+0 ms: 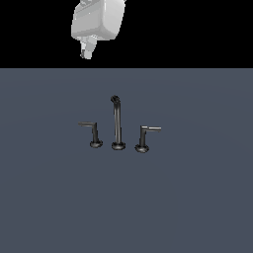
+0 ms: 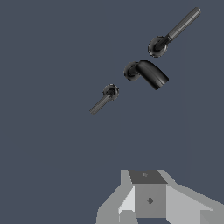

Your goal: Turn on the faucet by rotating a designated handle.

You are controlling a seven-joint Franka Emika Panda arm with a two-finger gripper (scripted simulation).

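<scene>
The faucet stands in the middle of the flat grey surface, with its tall thin spout [image 1: 117,121] between two short levers. The handle [image 1: 92,129], with a thin dull lever arm, stands on the exterior view's left of the spout. Its twin [image 1: 146,134], with a brighter, thicker arm, stands on the right. In the wrist view the handle [image 2: 103,99], spout [image 2: 148,73] and twin [image 2: 173,33] lie in a slanted row. My gripper [image 1: 87,52] hangs high above and behind the faucet, far from the handle. In the wrist view the gripper [image 2: 146,183] shows no gap between its fingers and holds nothing.
The dark grey surface [image 1: 126,197] spreads flat all round the faucet. No other object shows in either view.
</scene>
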